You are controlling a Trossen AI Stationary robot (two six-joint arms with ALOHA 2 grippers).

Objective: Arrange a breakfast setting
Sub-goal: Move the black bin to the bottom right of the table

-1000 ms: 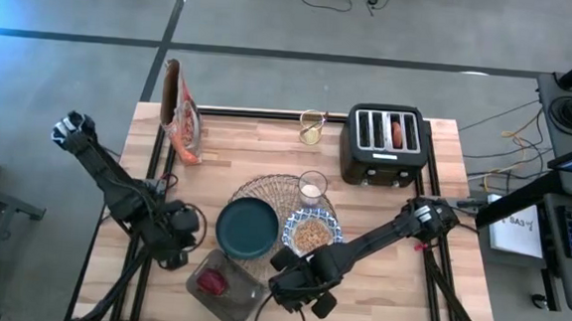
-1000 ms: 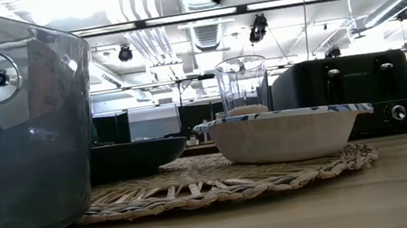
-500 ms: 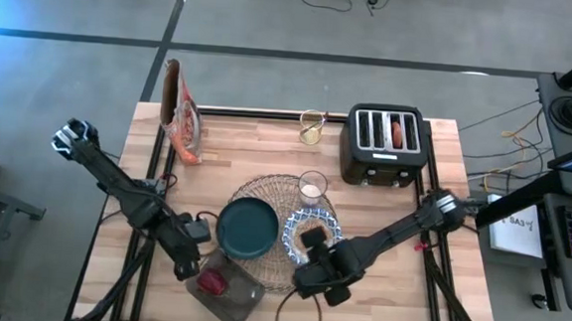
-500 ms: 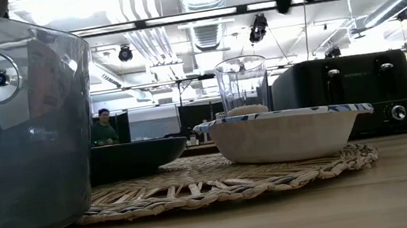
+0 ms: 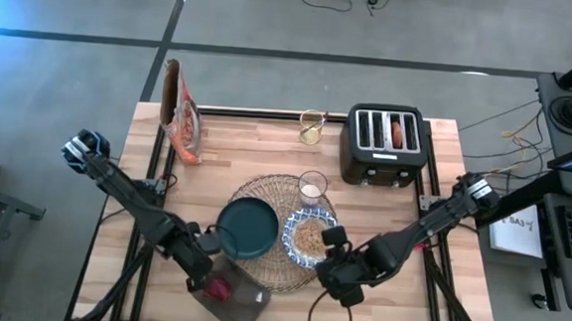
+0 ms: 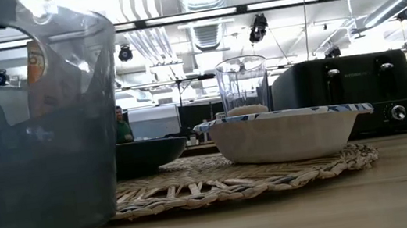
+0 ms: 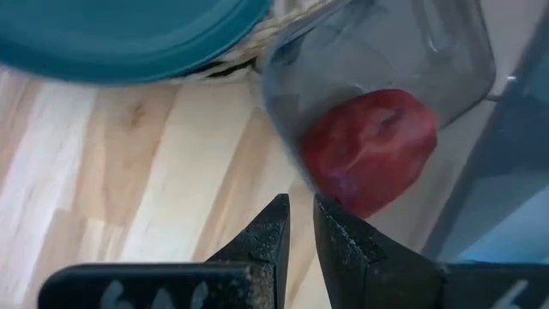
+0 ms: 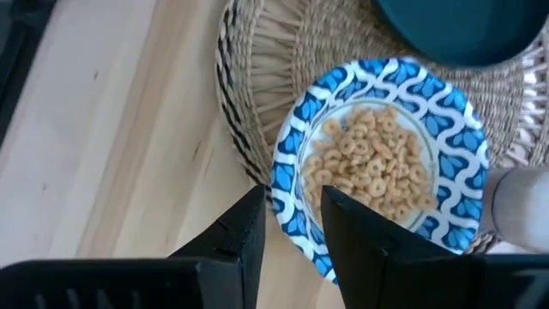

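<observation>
Here the right hand (image 8: 292, 225), fingers narrowly parted, hovers above the upright bowl (image 8: 382, 167).

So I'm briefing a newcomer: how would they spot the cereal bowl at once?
Find the round woven placemat in the middle of the table. On its right part, beside the dark teal plate, sits the bowl. Only it has a blue-and-white patterned rim and cereal rings inside.
</observation>
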